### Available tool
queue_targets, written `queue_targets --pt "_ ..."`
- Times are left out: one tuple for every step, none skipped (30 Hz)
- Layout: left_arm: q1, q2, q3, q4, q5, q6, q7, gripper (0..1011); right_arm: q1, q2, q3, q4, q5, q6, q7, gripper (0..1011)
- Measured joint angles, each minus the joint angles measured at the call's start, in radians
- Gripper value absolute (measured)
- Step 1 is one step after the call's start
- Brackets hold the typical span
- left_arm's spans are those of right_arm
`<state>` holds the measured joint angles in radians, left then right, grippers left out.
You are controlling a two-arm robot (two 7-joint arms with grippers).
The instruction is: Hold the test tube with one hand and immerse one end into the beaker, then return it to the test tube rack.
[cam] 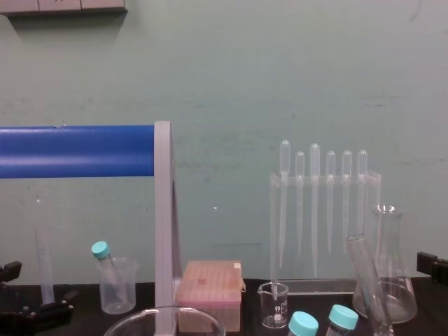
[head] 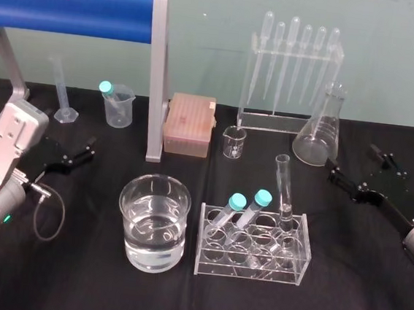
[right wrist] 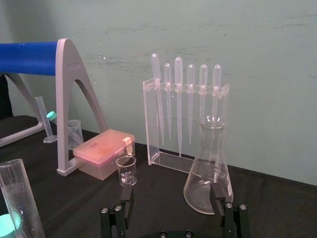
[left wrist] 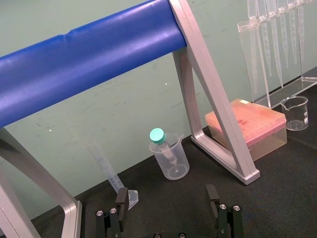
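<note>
Right tool [head: 367, 172]: fingers spread, gripping nothing, low over the black worktop [head: 71, 274] near its right edge. Left tool [head: 83, 150]: likewise spread and empty, parked near the left edge.

Long clear glass test tube [head: 284, 188]: standing in the rear right cell of the clear acrylic rack [head: 251, 265], leaning slightly, flared mouth uppermost, off to the left of the right tool and apart from it. Same rack, left cells: two teal-capped tubes [head: 246, 206], tilted. Wide clear glass beaker [head: 153, 223] with liquid in it: just left of the rack, toward the front edge.

Clear conical flask [head: 319, 136]: close behind the right tool's fingers, toward the back edge. Further along the back: small spouted beaker [head: 234, 141], stand of bulb-topped pipettes [head: 292, 68], pink tip box [head: 189, 124], grey frame with blue bar [head: 67, 8], plastic cup [head: 118, 106] holding a teal-capped tube, graduated cylinder [head: 62, 93].

Test tube's lower end hard to make out behind the rack's walls. Chest view: beaker cut off below its rim, rack's tubes cut at the lower edge.
</note>
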<state>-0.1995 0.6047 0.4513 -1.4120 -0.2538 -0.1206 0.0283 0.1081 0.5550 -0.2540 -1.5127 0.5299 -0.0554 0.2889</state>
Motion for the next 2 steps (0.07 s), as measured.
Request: queue_targets --pt "0.0 0.0 0.0 0.0 0.0 0.0 0.0 1000 0.0 0.0 0.0 0.0 0.0 0.0 0.0 1003" --pt "0.0 0.0 0.0 0.0 0.0 0.0 0.0 1000 0.0 0.0 0.0 0.0 0.0 -0.001 0.0 1003"
